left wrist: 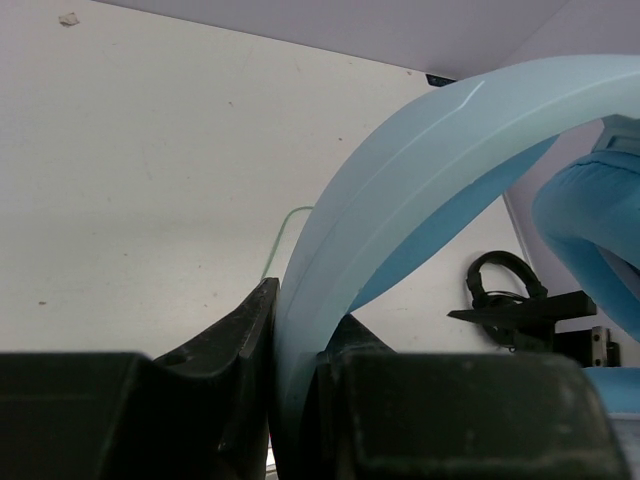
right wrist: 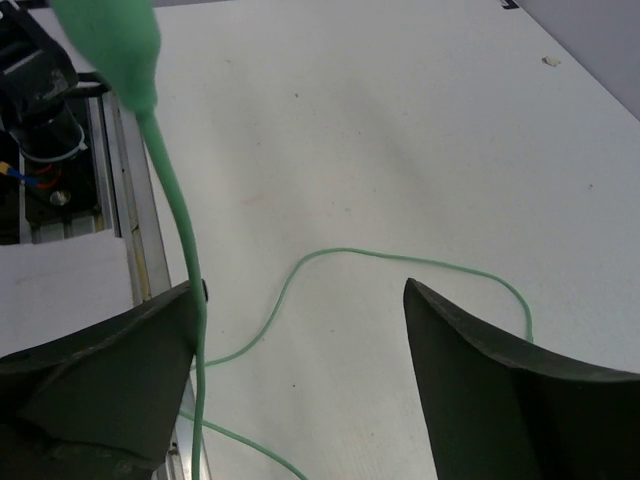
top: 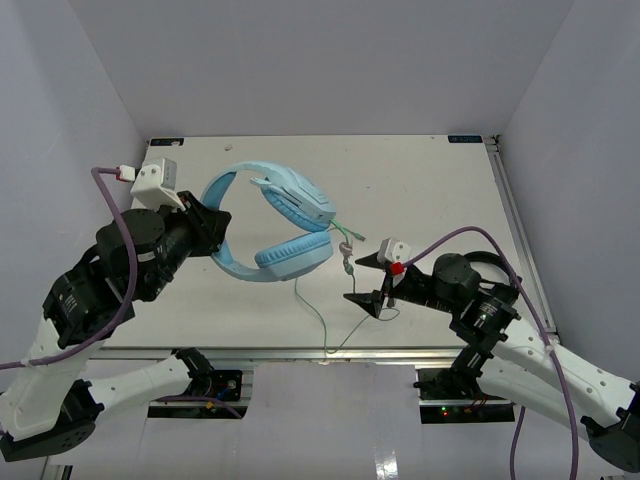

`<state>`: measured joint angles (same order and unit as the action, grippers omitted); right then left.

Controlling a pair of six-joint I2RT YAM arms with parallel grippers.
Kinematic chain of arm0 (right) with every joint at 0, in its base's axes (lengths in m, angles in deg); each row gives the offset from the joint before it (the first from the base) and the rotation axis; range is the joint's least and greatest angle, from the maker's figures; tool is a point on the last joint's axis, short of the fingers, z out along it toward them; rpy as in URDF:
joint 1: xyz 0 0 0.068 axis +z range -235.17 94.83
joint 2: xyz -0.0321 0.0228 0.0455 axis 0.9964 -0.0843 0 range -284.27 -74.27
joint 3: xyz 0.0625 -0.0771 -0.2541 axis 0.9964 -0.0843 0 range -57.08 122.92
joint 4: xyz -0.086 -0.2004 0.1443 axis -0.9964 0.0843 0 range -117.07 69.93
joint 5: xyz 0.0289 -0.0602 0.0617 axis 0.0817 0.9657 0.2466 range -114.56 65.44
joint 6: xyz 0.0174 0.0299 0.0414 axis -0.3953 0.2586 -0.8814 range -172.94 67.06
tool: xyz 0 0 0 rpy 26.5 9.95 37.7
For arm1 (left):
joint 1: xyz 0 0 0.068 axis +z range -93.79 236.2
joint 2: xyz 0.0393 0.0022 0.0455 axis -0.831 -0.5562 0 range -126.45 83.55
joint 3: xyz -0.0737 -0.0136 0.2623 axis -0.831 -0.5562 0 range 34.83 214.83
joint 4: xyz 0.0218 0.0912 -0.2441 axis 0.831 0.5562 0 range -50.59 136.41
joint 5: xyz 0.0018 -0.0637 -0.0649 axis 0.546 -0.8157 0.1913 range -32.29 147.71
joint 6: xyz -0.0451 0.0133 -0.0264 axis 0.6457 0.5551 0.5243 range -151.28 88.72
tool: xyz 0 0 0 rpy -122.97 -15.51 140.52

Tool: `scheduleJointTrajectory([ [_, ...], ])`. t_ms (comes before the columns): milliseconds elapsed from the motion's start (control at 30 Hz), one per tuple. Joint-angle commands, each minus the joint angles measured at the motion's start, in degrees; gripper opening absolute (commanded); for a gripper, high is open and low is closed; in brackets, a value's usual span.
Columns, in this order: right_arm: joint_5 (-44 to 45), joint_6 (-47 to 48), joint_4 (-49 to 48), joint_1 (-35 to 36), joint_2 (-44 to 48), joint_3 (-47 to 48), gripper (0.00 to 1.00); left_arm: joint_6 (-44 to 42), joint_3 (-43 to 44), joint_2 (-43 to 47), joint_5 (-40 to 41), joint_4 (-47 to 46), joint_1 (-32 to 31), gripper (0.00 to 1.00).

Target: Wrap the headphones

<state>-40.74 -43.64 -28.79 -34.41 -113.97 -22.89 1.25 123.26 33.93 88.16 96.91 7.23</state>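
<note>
Top view: the left claw (top: 218, 228) is clenched on the headphones (top: 292, 250) by the headband, and the earcups stand out past its tips, over the bench (top: 440, 190). The right claw (top: 360, 279) gapes, with the cable (top: 318, 318) trailing below it.

Left wrist: the headband (left wrist: 400, 190) is pinched between the fingers, and black headphones (left wrist: 503, 280) lie beyond on the right.

Right wrist: the claw is released. The cable (right wrist: 178, 215) runs along its left finger (right wrist: 110, 375), and more cable loops on the bench between the tips.
</note>
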Motion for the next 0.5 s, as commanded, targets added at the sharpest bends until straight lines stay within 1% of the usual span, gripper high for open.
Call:
scheduleJointTrajectory([
  [0, -2.8, -1.2, -10.9, 0.1, 1.8, -6.5, 0.73, 3.7, 0.3, 1.9, -2.2, -6.9, -0.1, 0.00],
  [33, -3.0, -1.7, -12.8, 0.1, 2.3, -8.0, 0.67, 4.0, 0.2, 2.2, -2.3, -7.2, -0.1, 0.00],
  [67, -3.3, -2.2, -15.0, 0.1, 2.7, -9.1, 0.64, 4.2, 0.0, 2.5, -2.4, -7.6, -0.1, 0.00],
  [267, -6.8, -4.8, -21.2, 0.1, 3.6, -13.0, 0.62, 5.2, -0.7, 3.8, -3.4, -9.4, -0.1, 0.00],
  [467, -9.4, -6.0, -26.4, 0.1, 0.1, -14.9, 0.60, 6.0, -1.6, 4.7, -4.8, -10.6, -0.2, 0.00],
])
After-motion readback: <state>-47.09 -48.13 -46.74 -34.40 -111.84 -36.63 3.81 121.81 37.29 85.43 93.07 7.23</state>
